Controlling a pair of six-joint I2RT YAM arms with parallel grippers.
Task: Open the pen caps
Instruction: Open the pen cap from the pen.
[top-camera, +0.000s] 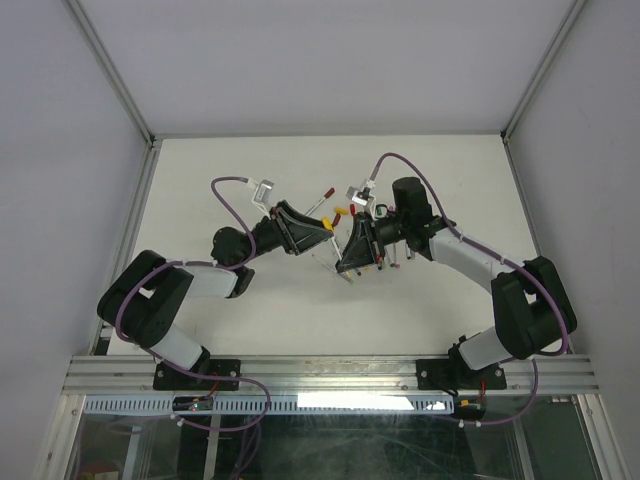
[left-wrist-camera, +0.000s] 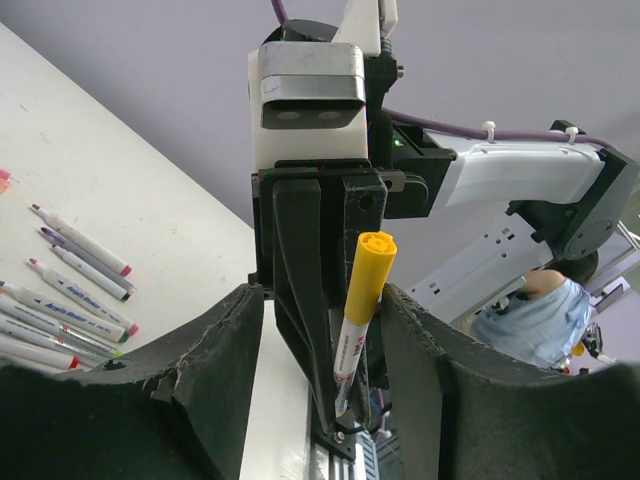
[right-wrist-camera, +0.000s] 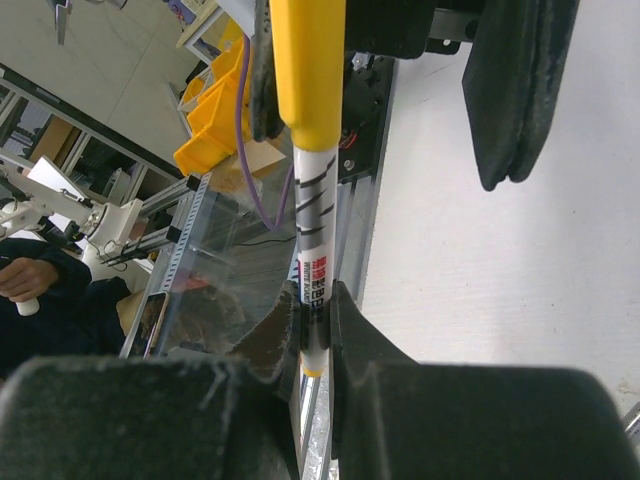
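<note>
The yellow cap sits on its pen, held off the table above its middle; the right gripper is pinched tight on the barrel's far end; the left gripper stands spread, its fingers flanking the cap, one just beside it, one apart; other pens lie on the table.

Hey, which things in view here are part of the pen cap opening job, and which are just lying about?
Job in hand:
- yellow cap
- its white pen, clamped in the right gripper
- left gripper, open around the cap

Just lying about:
- marker pens on the table
- yellow bins beyond the table
- masked person in the background
</note>
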